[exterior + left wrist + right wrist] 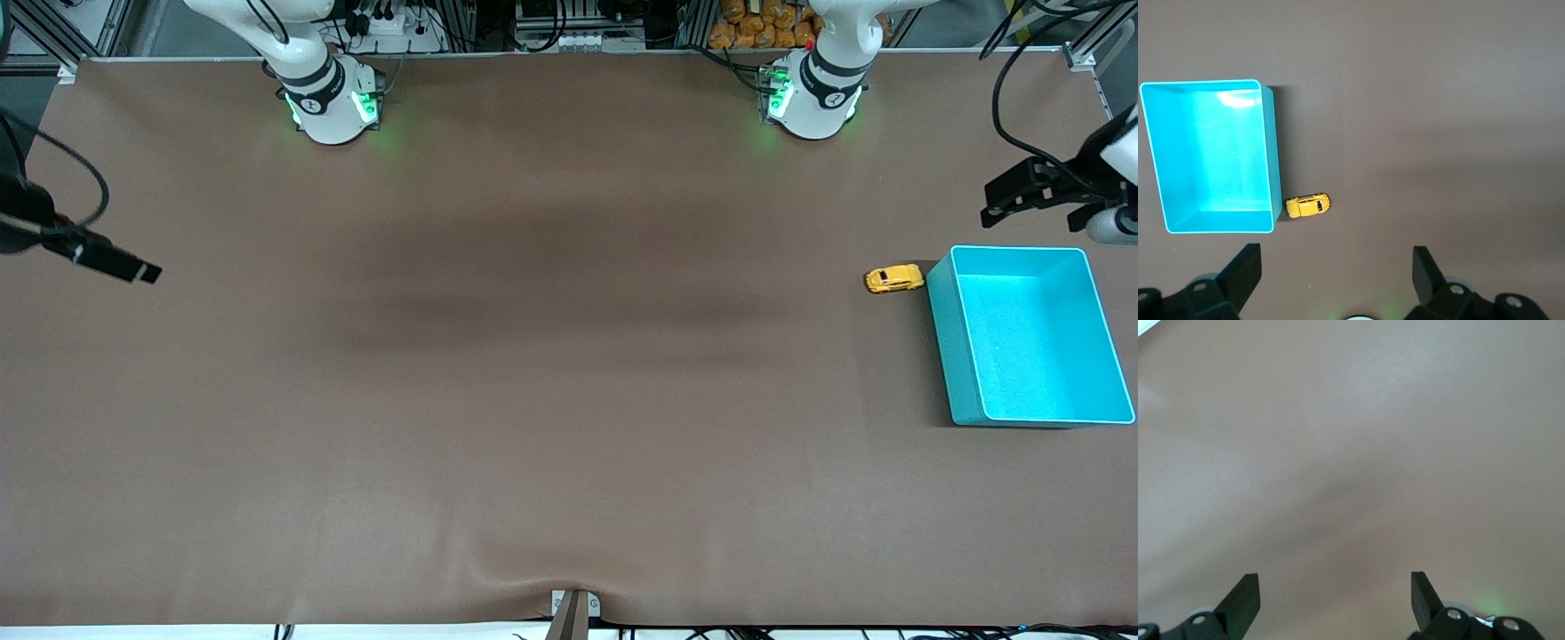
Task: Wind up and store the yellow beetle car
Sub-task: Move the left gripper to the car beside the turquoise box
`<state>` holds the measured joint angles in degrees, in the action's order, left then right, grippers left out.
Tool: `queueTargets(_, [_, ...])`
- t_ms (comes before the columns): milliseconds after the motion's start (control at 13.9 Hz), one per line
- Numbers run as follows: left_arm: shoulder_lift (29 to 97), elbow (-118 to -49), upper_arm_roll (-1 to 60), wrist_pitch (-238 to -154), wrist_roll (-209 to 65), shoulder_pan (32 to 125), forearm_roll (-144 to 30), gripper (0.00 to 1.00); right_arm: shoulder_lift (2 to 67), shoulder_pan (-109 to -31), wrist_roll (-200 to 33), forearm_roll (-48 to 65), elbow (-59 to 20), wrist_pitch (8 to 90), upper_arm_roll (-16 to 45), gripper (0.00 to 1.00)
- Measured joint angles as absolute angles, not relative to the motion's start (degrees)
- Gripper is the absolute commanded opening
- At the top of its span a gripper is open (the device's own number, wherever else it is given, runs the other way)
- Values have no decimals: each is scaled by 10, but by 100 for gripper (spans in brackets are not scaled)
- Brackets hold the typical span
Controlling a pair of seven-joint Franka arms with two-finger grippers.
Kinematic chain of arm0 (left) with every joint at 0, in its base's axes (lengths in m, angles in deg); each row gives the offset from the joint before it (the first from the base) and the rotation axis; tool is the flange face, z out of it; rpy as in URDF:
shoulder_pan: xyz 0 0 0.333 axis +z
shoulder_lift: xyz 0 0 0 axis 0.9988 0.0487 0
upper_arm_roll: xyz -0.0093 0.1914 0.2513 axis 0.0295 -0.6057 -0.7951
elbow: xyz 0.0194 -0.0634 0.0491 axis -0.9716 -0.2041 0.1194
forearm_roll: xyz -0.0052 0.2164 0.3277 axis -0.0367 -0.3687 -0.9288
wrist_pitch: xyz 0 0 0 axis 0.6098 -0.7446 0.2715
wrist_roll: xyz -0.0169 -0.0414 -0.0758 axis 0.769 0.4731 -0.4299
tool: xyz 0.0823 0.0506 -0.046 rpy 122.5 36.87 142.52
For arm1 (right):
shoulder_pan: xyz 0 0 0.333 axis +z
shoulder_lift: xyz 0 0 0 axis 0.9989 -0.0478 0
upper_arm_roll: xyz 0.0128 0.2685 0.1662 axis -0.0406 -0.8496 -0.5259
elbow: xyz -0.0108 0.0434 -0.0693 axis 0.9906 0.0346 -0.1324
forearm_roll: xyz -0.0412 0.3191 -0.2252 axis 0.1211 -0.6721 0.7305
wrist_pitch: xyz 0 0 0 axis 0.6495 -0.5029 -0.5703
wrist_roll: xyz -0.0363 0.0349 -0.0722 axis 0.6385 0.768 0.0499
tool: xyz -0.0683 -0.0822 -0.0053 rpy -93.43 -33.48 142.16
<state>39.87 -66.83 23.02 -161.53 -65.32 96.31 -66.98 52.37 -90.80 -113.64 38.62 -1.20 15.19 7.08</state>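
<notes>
The yellow beetle car (893,279) (1307,205) stands on the brown table, close beside the teal bin (953,347) (1271,160). It is on the bin's side toward the right arm's end of the table, by the corner farthest from the front camera. The bin is empty. My left gripper (989,203) (1336,252) hangs open in the air over the table at the left arm's end, above bare mat just off the bin and car, holding nothing. My right gripper (142,269) (1335,577) waits open over bare table at the right arm's end.
A brown mat (533,373) covers the whole table. The two arm bases (333,102) (813,98) stand along the edge farthest from the front camera. A small light grey bracket (572,613) sits at the middle of the nearest edge.
</notes>
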Motion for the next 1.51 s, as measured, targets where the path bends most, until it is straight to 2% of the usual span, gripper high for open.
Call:
queueTargets(216, [407,-670,230,-1615,-655,965,-670,100,565,-912,-1100,387,-45,151,77,100])
queueTargets(576, [460,-701,231,-1613,-798,982,-670,100,581,-920,-1082,387,-68,151,80,100])
queueTargets(720, [468,-744,237,-1618,-855,977,-670,100,586,-919,-1082,387,-72,155,78,100])
queueTargets(936, [444,-820,243,-1659,-915,978,-671,100,588,-908,-1081,390,-73,172,77,100])
queueTargets(1296, [358,-1008,241,-1813,-981,1028,-671,100,588,-880,-1082,411,-74,187,77,100])
queueTargets(1512, [350,-1045,239,-1859,-1021,1063,-661,100,588,-878,-1082,414,-74,189,81,100])
